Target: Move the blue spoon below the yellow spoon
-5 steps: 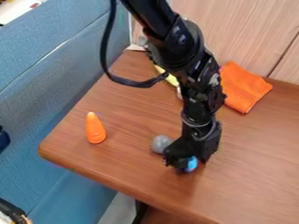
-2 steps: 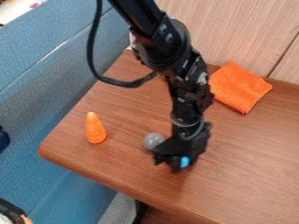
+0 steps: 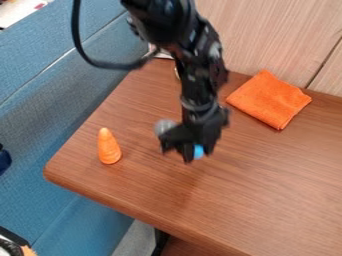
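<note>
Gripping the blue spoon, my hand is closed around its blue part, a sensible hold; it should be light, stiff and (I'd guess) slightly slippery.

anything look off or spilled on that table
Nothing looks spilled or damaged. The orange cloth lies at an angle to the back edge of the table, slightly askew, but that seems harmless. The end effector holds a blue item, nothing visibly odd there.
</note>
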Action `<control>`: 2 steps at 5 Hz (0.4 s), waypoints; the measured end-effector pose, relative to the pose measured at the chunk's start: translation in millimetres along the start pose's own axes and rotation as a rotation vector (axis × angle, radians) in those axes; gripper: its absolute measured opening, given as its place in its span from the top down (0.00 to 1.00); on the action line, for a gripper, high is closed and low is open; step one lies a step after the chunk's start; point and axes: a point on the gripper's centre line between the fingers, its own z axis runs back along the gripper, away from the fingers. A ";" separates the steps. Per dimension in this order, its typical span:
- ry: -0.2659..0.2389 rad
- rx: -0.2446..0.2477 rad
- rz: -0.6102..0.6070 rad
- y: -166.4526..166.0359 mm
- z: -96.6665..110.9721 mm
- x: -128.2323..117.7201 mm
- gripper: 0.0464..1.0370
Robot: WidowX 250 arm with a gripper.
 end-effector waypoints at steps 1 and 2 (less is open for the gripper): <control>0.036 0.051 0.046 15.9 20.1 -35.8 0.60; 0.045 0.042 0.104 28.6 16.9 -67.9 0.60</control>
